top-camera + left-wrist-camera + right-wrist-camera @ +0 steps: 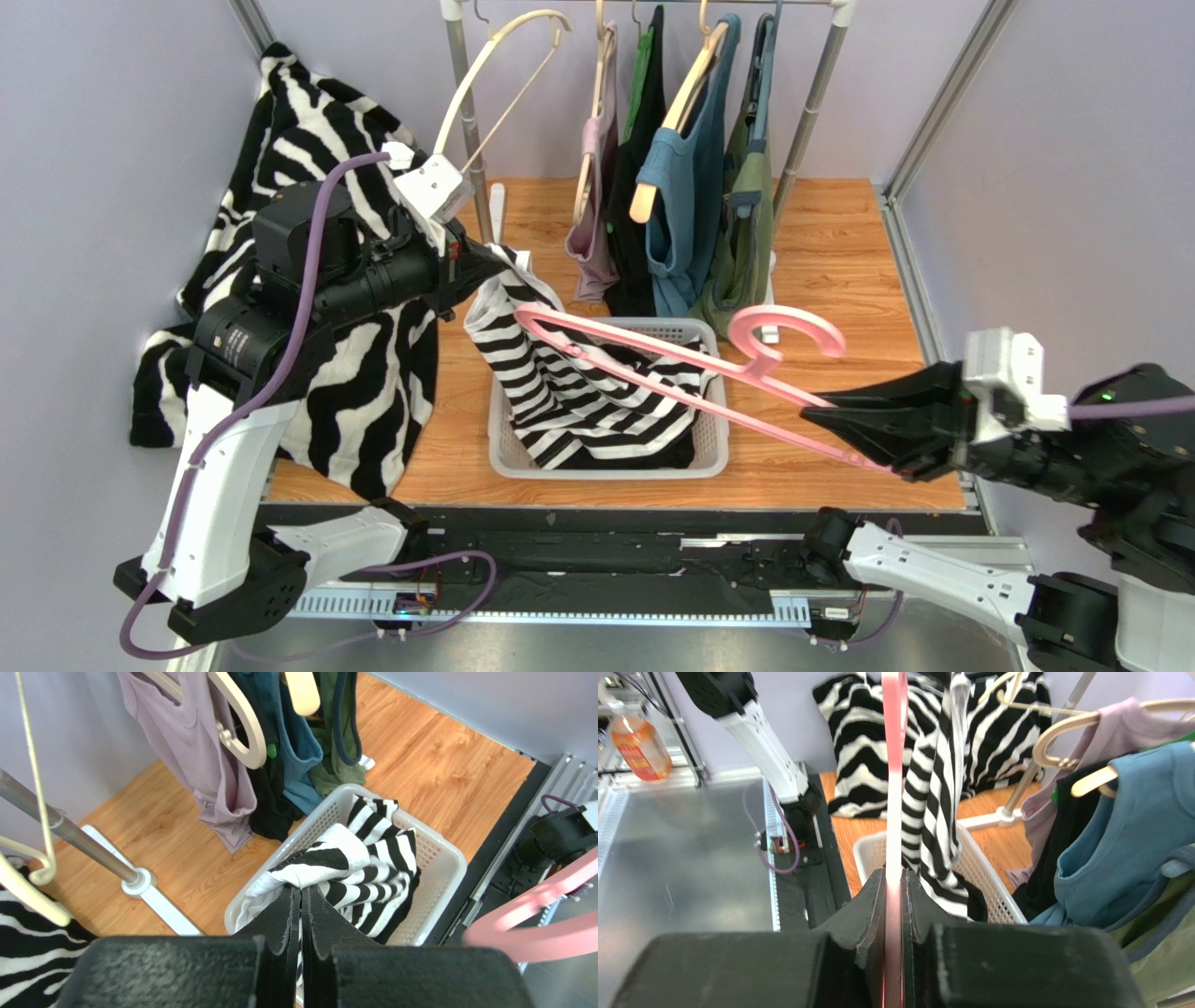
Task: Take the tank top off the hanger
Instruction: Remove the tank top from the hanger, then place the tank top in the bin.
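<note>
Tabletop point(842, 238), basket point(291, 850) holding tank top point(330, 861), left claw point(302, 896) pinching it, right claw point(894, 882) gripping hanger point(894, 777)

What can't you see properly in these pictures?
- Top view: the full shape of the striped tank top; its own folds hide that.
- Left wrist view: the left end effector covers the basket's near side.
- Right wrist view: the hanger's hook is cut off by the top edge, and the right end effector hides the gripped part.
- Right wrist view: the orange bottle's label is too small to read.
</note>
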`<act>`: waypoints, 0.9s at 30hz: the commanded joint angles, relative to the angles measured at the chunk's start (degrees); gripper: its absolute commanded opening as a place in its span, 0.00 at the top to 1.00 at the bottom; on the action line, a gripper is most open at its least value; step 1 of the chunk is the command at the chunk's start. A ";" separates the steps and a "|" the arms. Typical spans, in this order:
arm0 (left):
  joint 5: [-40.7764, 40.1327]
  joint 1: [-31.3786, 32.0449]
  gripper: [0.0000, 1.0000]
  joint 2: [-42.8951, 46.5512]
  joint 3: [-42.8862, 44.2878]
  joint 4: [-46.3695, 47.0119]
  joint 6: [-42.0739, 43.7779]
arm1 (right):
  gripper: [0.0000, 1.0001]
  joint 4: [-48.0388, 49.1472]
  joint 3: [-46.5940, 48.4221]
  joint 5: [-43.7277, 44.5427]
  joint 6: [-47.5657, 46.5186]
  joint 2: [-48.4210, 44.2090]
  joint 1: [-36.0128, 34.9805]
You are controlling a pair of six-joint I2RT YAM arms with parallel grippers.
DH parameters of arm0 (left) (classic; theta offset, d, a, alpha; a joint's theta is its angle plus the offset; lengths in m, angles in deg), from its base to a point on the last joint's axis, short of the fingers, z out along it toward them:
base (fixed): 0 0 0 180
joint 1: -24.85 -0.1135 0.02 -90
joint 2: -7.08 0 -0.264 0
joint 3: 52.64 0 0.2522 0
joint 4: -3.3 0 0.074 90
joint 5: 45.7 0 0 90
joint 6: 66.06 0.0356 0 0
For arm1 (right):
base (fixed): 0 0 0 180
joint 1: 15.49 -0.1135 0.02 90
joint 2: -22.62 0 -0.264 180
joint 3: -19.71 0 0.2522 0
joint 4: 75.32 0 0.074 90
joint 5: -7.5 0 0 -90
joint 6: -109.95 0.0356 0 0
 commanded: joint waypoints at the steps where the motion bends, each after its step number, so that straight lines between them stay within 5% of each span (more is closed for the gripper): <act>1: 7.48 -0.30 1.00 -0.37 -2.25 2.18 -0.06 | 1.00 1.37 2.97 -0.17 2.52 -2.70 -0.35; 10: 22.97 6.73 1.00 -5.90 2.05 0.69 1.43 | 1.00 4.80 1.66 15.39 -0.82 -3.76 -0.26; 13: 24.03 7.35 0.49 -6.96 2.59 -0.63 4.42 | 1.00 5.33 0.95 17.75 -1.17 -3.15 -0.26; 14: 23.07 7.44 0.03 -6.88 1.28 -1.42 5.64 | 1.00 5.16 0.95 18.20 -1.17 -2.89 -0.26; 27: 3.73 7.17 0.01 3.05 -3.22 -4.50 14.00 | 1.00 3.23 -4.49 16.80 -3.19 0.89 -0.26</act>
